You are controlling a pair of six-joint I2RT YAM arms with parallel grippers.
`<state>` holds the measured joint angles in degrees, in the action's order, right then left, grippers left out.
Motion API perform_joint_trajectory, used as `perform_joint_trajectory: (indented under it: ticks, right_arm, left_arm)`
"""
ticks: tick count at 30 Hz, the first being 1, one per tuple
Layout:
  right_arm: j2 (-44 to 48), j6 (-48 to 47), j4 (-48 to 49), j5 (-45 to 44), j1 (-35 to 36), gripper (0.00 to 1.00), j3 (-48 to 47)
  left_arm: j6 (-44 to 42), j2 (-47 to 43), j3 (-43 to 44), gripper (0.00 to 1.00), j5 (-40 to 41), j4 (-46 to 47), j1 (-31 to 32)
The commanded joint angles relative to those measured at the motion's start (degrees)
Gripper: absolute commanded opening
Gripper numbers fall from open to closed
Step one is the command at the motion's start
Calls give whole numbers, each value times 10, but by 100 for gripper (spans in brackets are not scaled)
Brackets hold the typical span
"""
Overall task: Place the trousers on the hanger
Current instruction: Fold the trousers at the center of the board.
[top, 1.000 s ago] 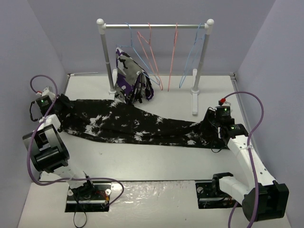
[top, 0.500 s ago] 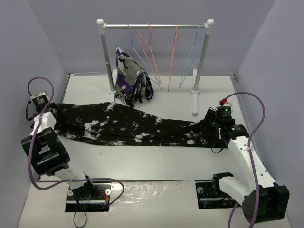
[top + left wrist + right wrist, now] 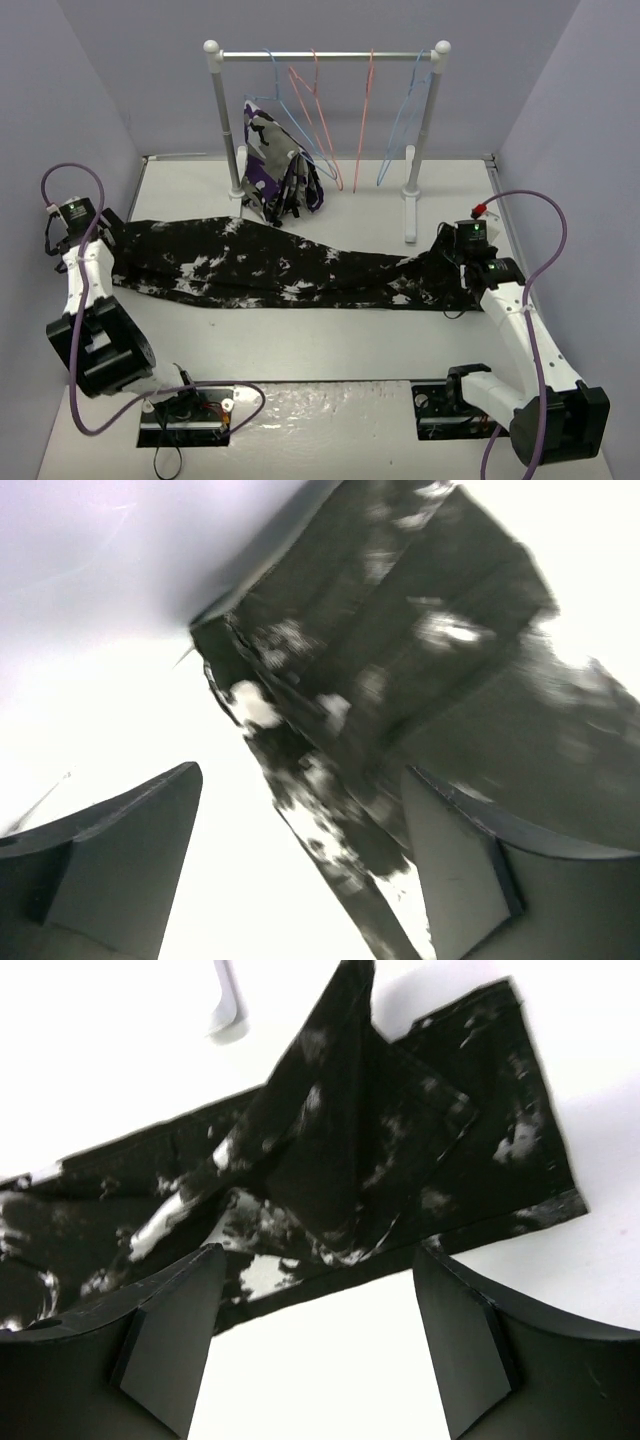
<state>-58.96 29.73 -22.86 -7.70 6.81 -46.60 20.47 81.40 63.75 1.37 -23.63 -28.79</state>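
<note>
Left gripper point(image 3: 300, 773) jaws apart; trousers point(image 3: 400, 630) end lies below them.

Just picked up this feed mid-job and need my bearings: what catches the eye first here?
The black, white-splotched trousers lie stretched flat across the table, left to right. An arm sits at each end of them, left gripper and right gripper both open over the fabric. Behind, a rack holds a bare blue hanger near its right post and a purple patterned garment at its left.
</note>
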Motion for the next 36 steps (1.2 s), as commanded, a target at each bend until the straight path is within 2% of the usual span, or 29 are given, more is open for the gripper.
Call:
perform_joint_trajectory:
  ticks: [1,3,6,15,19,22,23,25,27,30,36]
  right_arm:
    - [-61,24,17,-85,0,73,-82]
    - [-87,31,17,-106,0,73,-109]
    - [-134,35,17,-144,0,73,-144]
    - [-295,57,13,-173,-2,72,-195]
    - [-329,63,12,-160,-8,69,-201]
    - [-342,65,12,-149,-11,62,-203]
    - [-343,66,12,-148,-11,60,-201]
    - [-345,68,11,-146,-11,47,-202]
    - [-345,68,11,-144,-11,24,-210]
    - [-341,61,11,-134,-11,2,-250]
    - [-291,73,32,-76,-15,0,-417]
  left_arm:
    - [23,-128,0,81,-36,-26,75]
    - [20,-167,-21,81,-40,-39,132]
    - [8,-199,-57,81,-59,-61,171]
    - [-25,-264,-148,88,-58,-55,240]
    - [-35,-275,-163,90,-31,-55,263]
    - [-38,-276,-164,92,-25,-52,272]
    - [-38,-276,-163,97,-24,-50,272]
    - [-37,-274,-161,97,-23,-50,272]
    - [-36,-273,-159,97,-24,-49,272]
    - [-34,-272,-160,97,-27,-48,272]
    - [-33,-270,-158,97,-29,-48,273]
